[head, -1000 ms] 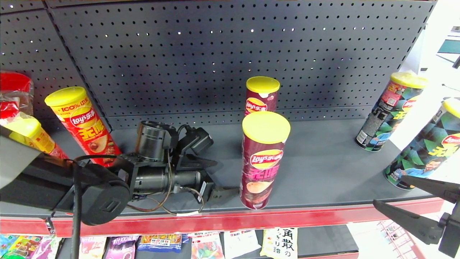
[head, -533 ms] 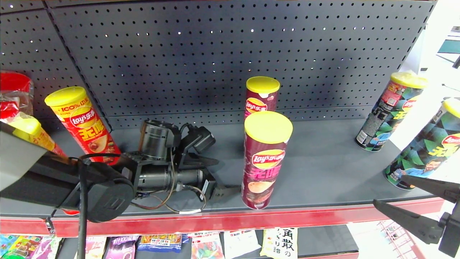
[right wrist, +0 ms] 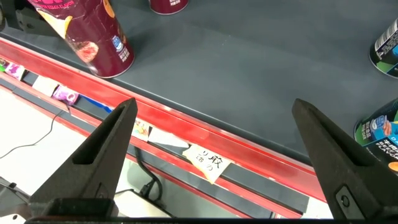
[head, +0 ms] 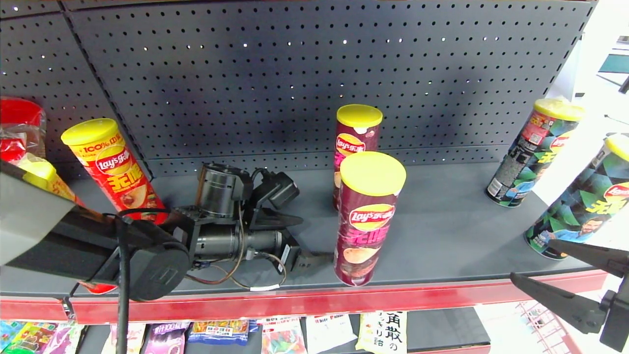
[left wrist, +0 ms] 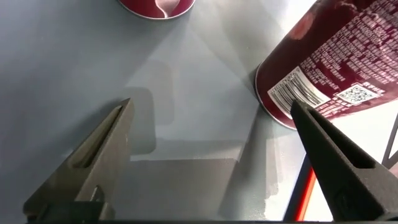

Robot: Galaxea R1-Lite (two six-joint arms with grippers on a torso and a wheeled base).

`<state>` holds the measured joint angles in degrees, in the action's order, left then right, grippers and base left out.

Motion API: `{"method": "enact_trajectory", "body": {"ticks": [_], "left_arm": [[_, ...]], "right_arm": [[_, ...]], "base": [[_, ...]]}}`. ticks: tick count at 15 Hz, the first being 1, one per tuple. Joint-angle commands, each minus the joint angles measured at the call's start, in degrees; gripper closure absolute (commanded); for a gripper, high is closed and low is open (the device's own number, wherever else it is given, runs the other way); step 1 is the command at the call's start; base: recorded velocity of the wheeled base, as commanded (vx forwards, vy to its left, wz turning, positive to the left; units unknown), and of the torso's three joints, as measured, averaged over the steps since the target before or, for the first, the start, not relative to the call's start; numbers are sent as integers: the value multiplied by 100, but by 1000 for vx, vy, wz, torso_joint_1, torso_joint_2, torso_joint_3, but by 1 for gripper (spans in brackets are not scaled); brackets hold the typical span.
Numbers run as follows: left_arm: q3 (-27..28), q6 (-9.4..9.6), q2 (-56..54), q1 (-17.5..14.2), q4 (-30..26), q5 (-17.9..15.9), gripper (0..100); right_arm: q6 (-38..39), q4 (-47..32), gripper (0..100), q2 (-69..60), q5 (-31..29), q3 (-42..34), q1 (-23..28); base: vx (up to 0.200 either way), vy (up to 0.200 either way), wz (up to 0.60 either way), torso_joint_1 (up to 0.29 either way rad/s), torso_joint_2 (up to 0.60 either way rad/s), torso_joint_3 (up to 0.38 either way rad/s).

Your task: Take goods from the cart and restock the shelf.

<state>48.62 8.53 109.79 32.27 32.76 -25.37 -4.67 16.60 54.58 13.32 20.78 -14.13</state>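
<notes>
Red can [head: 113, 167] stands at far left of the shelf [head: 442, 236]. Left gripper [head: 309, 239] lies low on the shelf, jaws spread, holding nothing. One fingertip is at the base of the front maroon can [head: 369, 216]; touching or not, can't tell. That can sits near the shelf's red front lip, just ahead of the rear maroon can [head: 357, 129]. It is upright, long axis vertical, yellow lid up, label facing out. Looks placed, may need lining up. Green-black cans [head: 535, 152] at right. Right gripper [head: 533, 260] hangs off the shelf front, spread, empty, so more fetching is likely left.
</notes>
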Motion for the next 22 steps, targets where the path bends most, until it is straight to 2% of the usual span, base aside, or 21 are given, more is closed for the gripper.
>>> {"method": "enact_trajectory", "body": {"ticks": [1, 4, 6, 8, 9, 10, 11, 13, 14, 15, 17, 18, 19, 20, 21, 22], "left_arm": [[-45, -1, -28, -1, 3, 6, 0], [-634, -45, -801, -133, -6, 217, 0], [-1434, -36, -1865, -379, -24, 234, 0], [-2199, -45, -2963, -450, -85, 322, 0], [-2225, -45, -3007, -450, -94, 331, 0], [-2761, -54, -3965, -441, -577, 366, 0], [-2963, -45, -4457, -432, -990, 384, 0], [-3236, -54, -5301, -432, -1685, 498, 0], [-3464, -62, -5802, -432, -2036, 638, 0], [-3684, -54, -6250, -432, -2318, 761, 0], [-3754, -80, -7542, -493, -3469, 1210, 0], [-3684, -203, -8149, -616, -4040, 1596, 0], [-3570, -502, -8940, -863, -4884, 2133, 0], [-3491, -660, -9485, -1135, -5438, 2563, 0], [-3482, -686, -9845, -1346, -5728, 2774, 0], [-3403, -730, -10285, -1794, -6071, 2906, 0]], "right_arm": [[19, 1, 0, 0, 4, -31, -2], [19, -8, 0, -202, 12, -162, -2], [-25, -43, 0, -747, 21, -453, -11], [-69, -43, 0, -1670, 12, -1120, -20], [-78, -43, 0, -1722, 12, -1147, -20], [-140, -140, 0, -2935, -40, -1815, 15], [-131, -447, 0, -3665, -67, -1973, 86], [-131, -1783, 0, -4834, -172, -1701, 314], [-131, -2284, 0, -4886, -304, -1472, 341], [-122, -2355, 0, -4869, -427, -1375, 349], [-113, -2372, 0, -4834, -489, -1323, 402], [-104, -2372, 0, -4825, -629, -1305, 525], [-113, -2372, 0, -4702, -946, -1323, 771], [-113, -2381, 0, -4702, -1007, -1384, 929], [-113, -2399, 0, -4719, -1007, -1463, 991], [-113, -2390, 0, -4790, -1016, -1578, 1044]], "base": [[0, 0, 0, 0, 0, 0], [0, 0, 0, 0, 0, 0], [0, 0, 0, 0, 0, 0], [0, 0, 0, 0, 0, 0], [0, 0, 0, 0, 0, 0], [0, 0, 0, 0, 0, 0], [0, 0, 0, 0, 0, 0], [0, 0, 0, 0, 0, 0], [0, 0, 0, 0, 0, 0], [0, 0, 0, 0, 0, 0], [0, 0, 0, 0, 0, 0], [0, 0, 0, 0, 0, 0], [0, 0, 0, 0, 0, 0], [0, 0, 0, 0, 0, 0], [0, 0, 0, 0, 0, 0], [0, 0, 0, 0, 0, 0]]}}
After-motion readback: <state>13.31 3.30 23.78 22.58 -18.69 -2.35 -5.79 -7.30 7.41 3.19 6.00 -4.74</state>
